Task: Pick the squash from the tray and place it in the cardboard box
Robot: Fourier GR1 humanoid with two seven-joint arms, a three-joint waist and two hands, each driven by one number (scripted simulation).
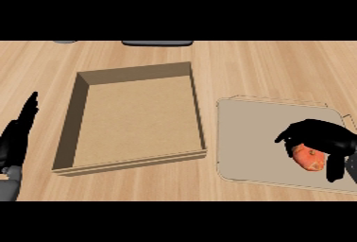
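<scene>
Squash (309, 158): elongated orange-red body, long axis running diagonally from upper-left to lower-right in the head view, the lower-right end rounded and slightly paler; the upper-left end is hidden under fingers, so which end is the stem cannot be told. Surface reads smooth, with a lighter orange patch toward the lower end. Location: within the outline of the tray (254, 142), right-hand half, toward its near edge, well apart from the cardboard box (200, 113). Whether it rests on the tray surface or is lifted just clear cannot be judged from this angle. Right hand (322, 136): over the squash, fingers curled down around its upper part and thumb coming along its right side, but the hand is still open, not closed around the squash. Left hand (20, 130): at the left edge of the view, beside the box's left wall but not touching it, fingers straight and pointing up, holding nothing. Box: open-topped, shallow, brown, sitting just left of the tray on the wooden counter (265, 66). Tray: pale beige, flat, with a thin raised rim.
</scene>
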